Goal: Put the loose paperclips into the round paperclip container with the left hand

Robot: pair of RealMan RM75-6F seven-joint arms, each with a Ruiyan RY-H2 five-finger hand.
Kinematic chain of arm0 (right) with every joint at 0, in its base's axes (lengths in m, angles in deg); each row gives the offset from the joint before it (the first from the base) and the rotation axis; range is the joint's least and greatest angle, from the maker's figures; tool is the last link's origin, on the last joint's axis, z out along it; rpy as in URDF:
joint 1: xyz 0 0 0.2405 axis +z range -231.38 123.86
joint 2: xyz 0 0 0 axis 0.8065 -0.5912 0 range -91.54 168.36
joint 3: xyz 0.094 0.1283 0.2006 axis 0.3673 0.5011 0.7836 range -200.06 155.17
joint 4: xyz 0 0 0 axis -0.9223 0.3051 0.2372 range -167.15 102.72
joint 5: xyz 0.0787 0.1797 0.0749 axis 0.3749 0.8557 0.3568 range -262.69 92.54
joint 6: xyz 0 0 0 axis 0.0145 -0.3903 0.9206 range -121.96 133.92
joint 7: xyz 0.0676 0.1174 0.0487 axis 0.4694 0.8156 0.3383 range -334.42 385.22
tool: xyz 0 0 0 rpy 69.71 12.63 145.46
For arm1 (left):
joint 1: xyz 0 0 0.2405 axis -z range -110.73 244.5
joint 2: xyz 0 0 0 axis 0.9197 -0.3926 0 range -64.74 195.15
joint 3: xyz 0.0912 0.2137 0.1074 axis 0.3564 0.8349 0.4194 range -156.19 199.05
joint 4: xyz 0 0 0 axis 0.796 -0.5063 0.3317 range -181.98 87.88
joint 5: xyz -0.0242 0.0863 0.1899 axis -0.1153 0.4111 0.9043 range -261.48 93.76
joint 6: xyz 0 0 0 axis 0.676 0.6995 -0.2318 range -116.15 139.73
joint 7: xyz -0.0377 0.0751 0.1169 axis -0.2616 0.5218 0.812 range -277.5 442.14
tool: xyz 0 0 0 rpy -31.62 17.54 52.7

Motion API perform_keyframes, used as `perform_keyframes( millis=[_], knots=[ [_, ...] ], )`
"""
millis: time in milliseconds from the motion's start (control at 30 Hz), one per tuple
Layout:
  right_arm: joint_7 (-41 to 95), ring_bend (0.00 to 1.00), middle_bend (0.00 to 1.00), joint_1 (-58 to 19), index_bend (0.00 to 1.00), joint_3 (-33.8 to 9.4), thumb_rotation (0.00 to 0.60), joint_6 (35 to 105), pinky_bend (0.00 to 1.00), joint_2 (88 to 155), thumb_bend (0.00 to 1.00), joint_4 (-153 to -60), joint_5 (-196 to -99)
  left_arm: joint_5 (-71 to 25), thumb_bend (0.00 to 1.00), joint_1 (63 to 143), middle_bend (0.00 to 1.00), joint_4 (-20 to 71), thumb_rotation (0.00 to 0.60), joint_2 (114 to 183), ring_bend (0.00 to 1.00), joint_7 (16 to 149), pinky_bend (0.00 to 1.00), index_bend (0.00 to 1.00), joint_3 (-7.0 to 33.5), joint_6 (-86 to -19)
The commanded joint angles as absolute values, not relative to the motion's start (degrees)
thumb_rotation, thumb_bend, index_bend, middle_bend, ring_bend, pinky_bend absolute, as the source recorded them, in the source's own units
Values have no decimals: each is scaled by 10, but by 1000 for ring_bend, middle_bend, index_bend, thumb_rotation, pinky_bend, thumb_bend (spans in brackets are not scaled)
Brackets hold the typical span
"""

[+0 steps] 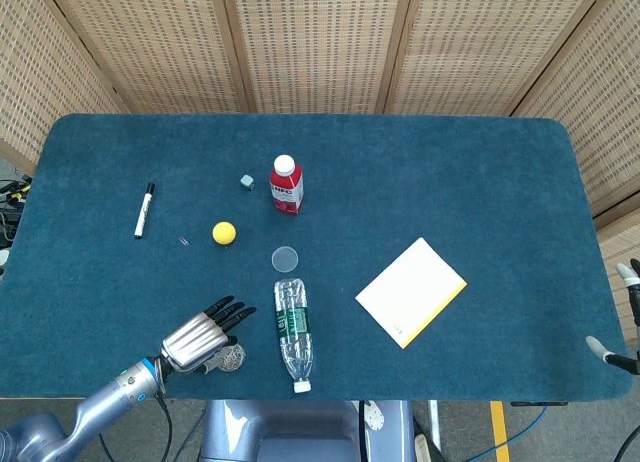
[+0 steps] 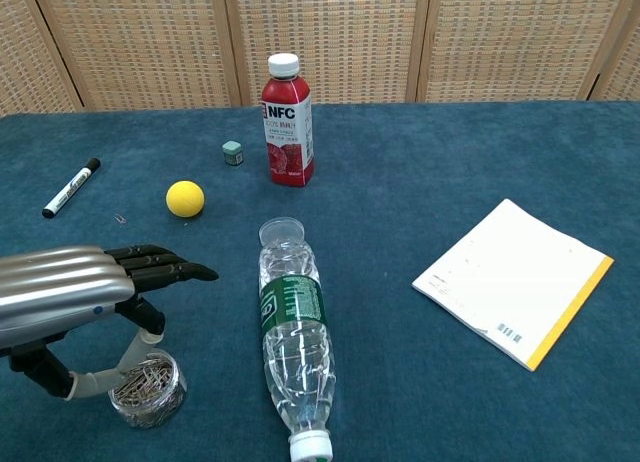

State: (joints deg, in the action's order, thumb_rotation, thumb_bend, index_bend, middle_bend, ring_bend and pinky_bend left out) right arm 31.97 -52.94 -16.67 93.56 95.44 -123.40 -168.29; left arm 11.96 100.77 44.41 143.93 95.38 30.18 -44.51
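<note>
The round clear paperclip container (image 2: pixel 148 389) stands near the table's front left edge, full of silvery clips. In the head view the container (image 1: pixel 234 359) is partly covered by my left hand (image 1: pixel 201 336). My left hand (image 2: pixel 88 300) hovers just above and left of it, three fingers stretched forward, index finger bent down to meet the thumb tip at the container's rim. I see nothing between its fingers. One loose paperclip (image 1: pixel 183 240) lies on the cloth left of the yellow ball, and shows faintly in the chest view as the paperclip (image 2: pixel 121 219). My right hand (image 1: pixel 622 350) peeks in at the right edge, off the table, fingers apart.
A clear water bottle (image 2: pixel 295 337) lies on its side right of the container. A clear round lid (image 1: pixel 286 259) lies at its far end. Further back are a yellow ball (image 2: pixel 185 198), a red NFC bottle (image 2: pixel 287 122), a small green cube (image 2: pixel 232 153) and a marker (image 2: pixel 70 188). A notepad (image 2: pixel 515 279) lies right.
</note>
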Motion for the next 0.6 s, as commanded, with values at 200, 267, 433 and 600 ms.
perform_keyframes(
  millis=[200, 267, 433, 600],
  knots=[
    [319, 0, 0, -530, 0, -167, 600, 937, 0, 954, 0, -1235, -1684, 119, 188, 1007, 0, 451, 600, 1431, 0, 944, 0, 423, 301, -447],
    [319, 0, 0, -530, 0, -167, 600, 937, 0, 954, 0, -1235, -1684, 121, 188, 1006, 0, 452, 600, 1430, 0, 939, 0, 422, 301, -451],
    [318, 0, 0, -530, 0, -167, 600, 937, 0, 954, 0, -1235, -1685, 130, 189, 999, 0, 448, 600, 1413, 0, 900, 0, 422, 285, -496],
    [318, 0, 0, -530, 0, -168, 600, 937, 0, 954, 0, -1236, -1686, 89, 201, 999, 0, 408, 600, 1401, 0, 861, 0, 423, 237, -523]
  ],
)
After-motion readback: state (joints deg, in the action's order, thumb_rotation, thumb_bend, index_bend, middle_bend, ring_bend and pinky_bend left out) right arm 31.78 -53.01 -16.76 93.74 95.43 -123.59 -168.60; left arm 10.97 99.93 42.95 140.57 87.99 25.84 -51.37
